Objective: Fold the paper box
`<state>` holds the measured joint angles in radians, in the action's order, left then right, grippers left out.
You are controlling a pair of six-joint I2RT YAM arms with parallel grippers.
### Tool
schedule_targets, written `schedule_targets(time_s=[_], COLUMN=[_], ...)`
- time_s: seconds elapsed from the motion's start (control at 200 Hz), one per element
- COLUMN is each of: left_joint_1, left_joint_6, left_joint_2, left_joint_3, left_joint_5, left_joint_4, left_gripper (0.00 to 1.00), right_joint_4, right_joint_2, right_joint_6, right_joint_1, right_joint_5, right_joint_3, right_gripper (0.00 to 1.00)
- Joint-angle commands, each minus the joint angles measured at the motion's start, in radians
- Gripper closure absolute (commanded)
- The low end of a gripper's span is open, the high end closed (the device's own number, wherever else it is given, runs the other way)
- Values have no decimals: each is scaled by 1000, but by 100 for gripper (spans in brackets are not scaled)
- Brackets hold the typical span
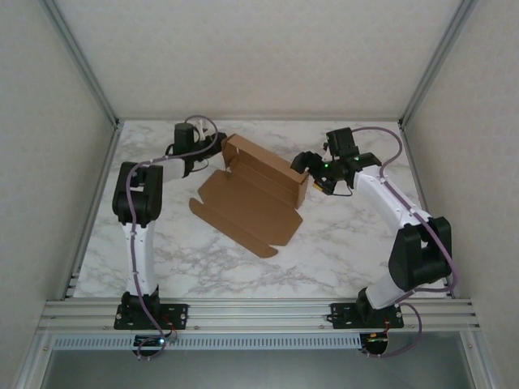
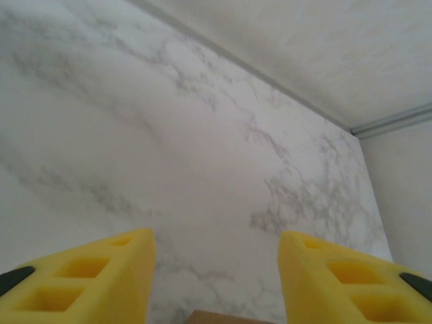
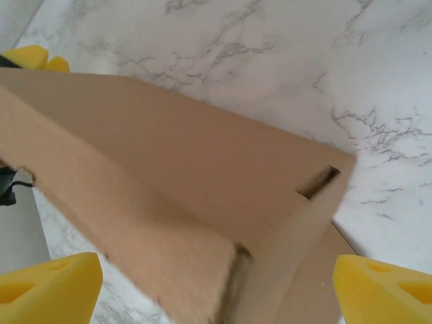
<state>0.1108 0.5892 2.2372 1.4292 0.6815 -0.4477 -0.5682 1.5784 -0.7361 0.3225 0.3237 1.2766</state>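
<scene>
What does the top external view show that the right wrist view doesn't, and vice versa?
Top external: both arms whole, and the plain brown cardboard box with its flat flap spread on the marble table. Right wrist: close up, a slot in the box's raised wall, with the right gripper open astride its corner. Shared: the box and the table.

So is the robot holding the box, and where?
Nothing looks held. The right end effector is open around the box's end, fingers clear of it. The left end effector is open too, near the box's far end.
</scene>
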Motion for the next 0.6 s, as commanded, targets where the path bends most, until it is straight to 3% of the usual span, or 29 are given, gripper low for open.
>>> schedule_targets(time_s=[0.0, 0.366, 0.491, 0.596], left_joint_1=[11, 80, 84, 83], left_joint_6=[66, 50, -71, -249], left_joint_2=[-118, -429, -566, -682], left_joint_3=[-99, -459, -549, -619], left_joint_5=[45, -84, -232, -357], left_joint_4=[-167, -227, -138, -78], left_gripper=[49, 51, 48, 47], right_joint_4=[-2, -88, -86, -85], right_joint_2=[48, 133, 133, 120], right_joint_6=[93, 240, 248, 261], right_joint_1=[-20, -83, -115, -134], right_joint_5=[26, 0, -14, -18], right_joint_3=[55, 177, 179, 181], right_gripper=[10, 11, 11, 12])
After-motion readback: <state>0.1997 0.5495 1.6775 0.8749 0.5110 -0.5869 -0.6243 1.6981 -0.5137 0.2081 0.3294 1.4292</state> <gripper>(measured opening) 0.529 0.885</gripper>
